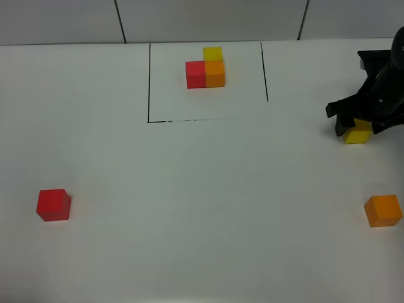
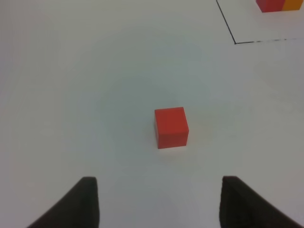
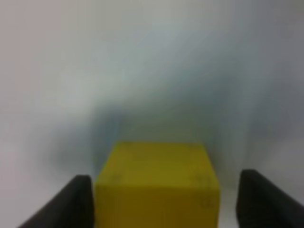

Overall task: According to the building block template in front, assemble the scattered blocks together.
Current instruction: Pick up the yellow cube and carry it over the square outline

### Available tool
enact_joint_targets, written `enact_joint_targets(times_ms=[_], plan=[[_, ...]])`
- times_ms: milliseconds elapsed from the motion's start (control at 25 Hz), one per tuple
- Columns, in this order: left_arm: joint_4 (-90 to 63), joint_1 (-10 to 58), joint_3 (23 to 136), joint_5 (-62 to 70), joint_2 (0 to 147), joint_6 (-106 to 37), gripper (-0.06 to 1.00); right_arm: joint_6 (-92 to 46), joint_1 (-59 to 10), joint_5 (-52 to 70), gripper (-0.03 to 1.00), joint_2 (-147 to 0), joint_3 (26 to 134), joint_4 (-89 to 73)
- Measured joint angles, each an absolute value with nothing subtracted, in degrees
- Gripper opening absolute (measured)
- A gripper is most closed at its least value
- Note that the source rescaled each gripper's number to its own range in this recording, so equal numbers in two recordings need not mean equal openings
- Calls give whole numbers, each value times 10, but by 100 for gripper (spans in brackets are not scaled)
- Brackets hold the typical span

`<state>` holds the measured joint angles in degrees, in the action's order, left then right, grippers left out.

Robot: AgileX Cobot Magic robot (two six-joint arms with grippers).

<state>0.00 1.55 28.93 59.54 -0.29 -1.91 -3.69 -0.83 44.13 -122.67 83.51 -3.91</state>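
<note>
Starting with the yellow cube [image 1: 358,136]: lying on the white table [image 1: 202,208] at the right side, well apart from the building block template [image 1: 206,68], itself sitting inside the black drawn frame [image 1: 149,82] at the far middle.

Straddling that cube with the right gripper [image 3: 161,202], down at the tabletop. In the right wrist view, touching or all but touching one side with one finger [image 3: 78,204] while showing a clear gap at the other. So standing partly open and not yet gripping anything.

Judging the step in hand as the pick of the yellow cube, with none of the scattered blocks joined yet. Calling next for pinching both sides squarely, lifting straight up, then carrying toward bare table in front of the frame and setting down square to the template, as one end of the L.

Leaving the orange cube [image 1: 383,211] nearer the front on the same side, and the red cube [image 1: 53,204] far over on the left.

Hovering near the red one with the left gripper [image 2: 159,204], fingers apart, holding nothing, the cube lying ahead of the tips and not between them.
</note>
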Motion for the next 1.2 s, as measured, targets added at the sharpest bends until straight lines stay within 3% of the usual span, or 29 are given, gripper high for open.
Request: enact_joint_targets(times_ms=[80,280,400,800,1200], plan=[[0,15,289,595,-3,-19,24,-37,-8,443,21,-1227,835,-39],[0,15,289,595,-3,-19,24,-57,-14,455,22,-1222,835,-39],[0,15,289,595,-3,-19,24,-110,-54,459,22,-1202,835,-39],[0,15,289,595,-3,-19,24,-524,-236,520,22,-1184,836,-77],[0,15,289,595,-3,-18,24,-581,-293,553,22,-1234,928,-98]])
